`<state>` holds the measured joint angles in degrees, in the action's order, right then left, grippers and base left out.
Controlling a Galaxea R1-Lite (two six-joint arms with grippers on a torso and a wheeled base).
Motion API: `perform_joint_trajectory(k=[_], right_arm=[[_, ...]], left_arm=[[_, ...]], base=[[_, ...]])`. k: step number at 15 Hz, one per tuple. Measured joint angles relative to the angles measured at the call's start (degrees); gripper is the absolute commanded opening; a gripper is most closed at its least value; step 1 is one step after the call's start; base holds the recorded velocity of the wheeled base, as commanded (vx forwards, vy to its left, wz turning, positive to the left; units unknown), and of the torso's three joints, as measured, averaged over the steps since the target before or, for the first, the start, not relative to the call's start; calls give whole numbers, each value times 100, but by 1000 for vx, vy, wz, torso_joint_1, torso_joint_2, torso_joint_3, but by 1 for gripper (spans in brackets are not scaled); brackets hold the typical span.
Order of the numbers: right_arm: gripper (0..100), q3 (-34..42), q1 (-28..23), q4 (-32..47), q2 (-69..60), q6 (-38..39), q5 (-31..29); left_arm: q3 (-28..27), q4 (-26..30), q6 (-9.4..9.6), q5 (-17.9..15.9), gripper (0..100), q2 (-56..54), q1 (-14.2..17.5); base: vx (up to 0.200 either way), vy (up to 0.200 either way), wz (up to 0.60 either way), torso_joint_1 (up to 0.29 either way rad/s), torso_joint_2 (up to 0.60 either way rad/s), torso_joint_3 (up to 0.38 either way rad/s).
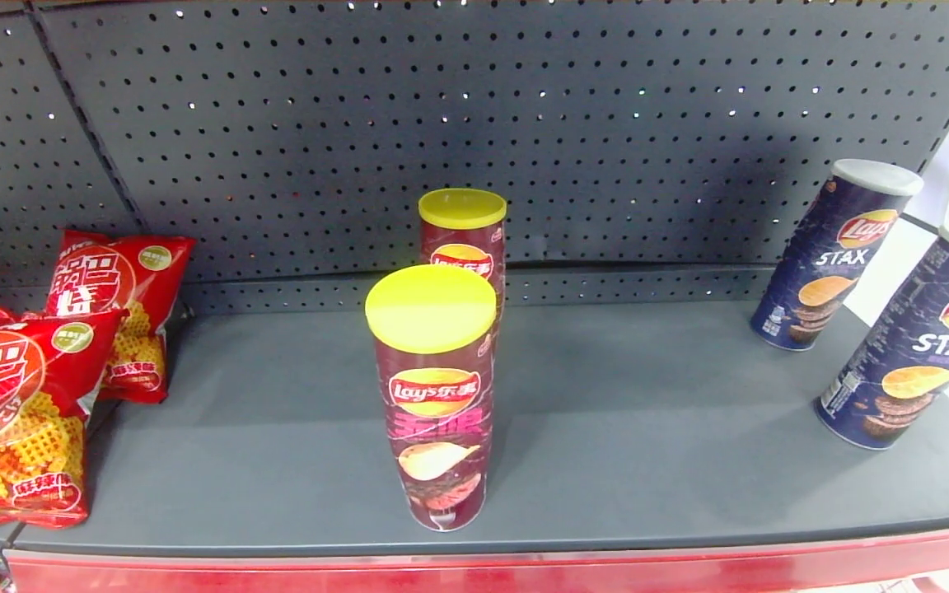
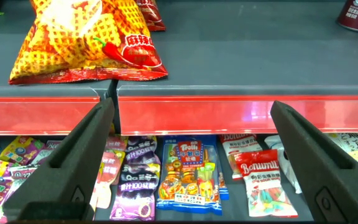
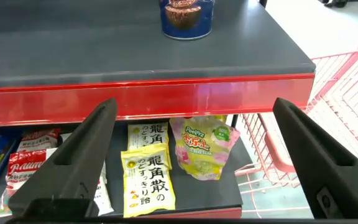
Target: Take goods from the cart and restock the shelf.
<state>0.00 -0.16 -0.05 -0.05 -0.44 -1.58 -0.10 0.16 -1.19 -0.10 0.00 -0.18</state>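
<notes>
- Left end effector (image 2: 192,106): two dark grey, matte, wedge-shaped fingers (image 2: 73,168), a small round recess near one base.
- Right end effector (image 3: 194,102): same dark tapered pair.

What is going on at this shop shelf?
A robot is restocking a shelf. Its left hand and right hand are both open and empty, in front of the shelf's red edge. On the shelf stand two yellow-lidded tubes, two blue tubes to their right and red snack bags on the left. A pink cart sits beside it.
</notes>
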Motion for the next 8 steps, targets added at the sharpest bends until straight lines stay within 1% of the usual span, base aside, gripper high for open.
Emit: perform_joint_trajectory(k=[8], right_arm=[[100,0,-2,5,2,11,-29]], left_arm=[[0,2,0,0,100,0,0]], base=[[0,0,0,0,0,0]])
